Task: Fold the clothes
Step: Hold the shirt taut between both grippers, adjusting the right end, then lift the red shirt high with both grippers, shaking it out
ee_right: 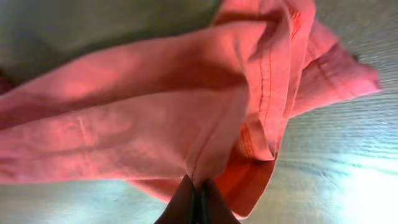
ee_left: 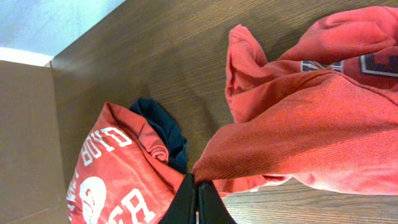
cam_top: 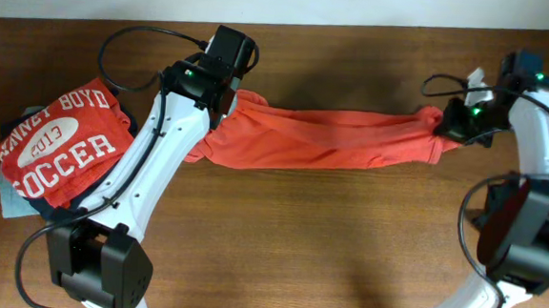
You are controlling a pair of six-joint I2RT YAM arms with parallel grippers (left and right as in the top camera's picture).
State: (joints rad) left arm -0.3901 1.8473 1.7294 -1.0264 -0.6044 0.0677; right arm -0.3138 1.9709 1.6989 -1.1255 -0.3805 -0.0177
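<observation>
**A:** Where do we have the orange-red shirt (cam_top: 333, 138)?

**B:** It runs as a long bunched band across the middle of the overhead frame, from centre-left to upper right, over the wooden table (cam_top: 345, 254). We cannot tell whether it sags onto the wood or hangs just above it.

**A:** And our left gripper (ee_left: 198, 200)?

**B:** At the bottom centre of its wrist view the two dark fingers are pressed together, with a fold of the shirt pinched between them. That is the band's left end.

**A:** The right gripper (ee_right: 198, 202)?

**B:** It is the same at the bottom centre of its own view. The jaws are closed tight on a stitched edge of the shirt, with cloth fanning out above them. That is the right end, in the upper right of the overhead frame.

**A:** What else do we see?

**B:** A red tee (cam_top: 60, 150) with white "SOCCER" print lies at the left of the overhead frame. A dark piece (ee_left: 161, 127) shows at its edge beside the shirt. A pale grey-blue piece (cam_top: 6, 200) pokes out beneath its lower left corner.
</observation>
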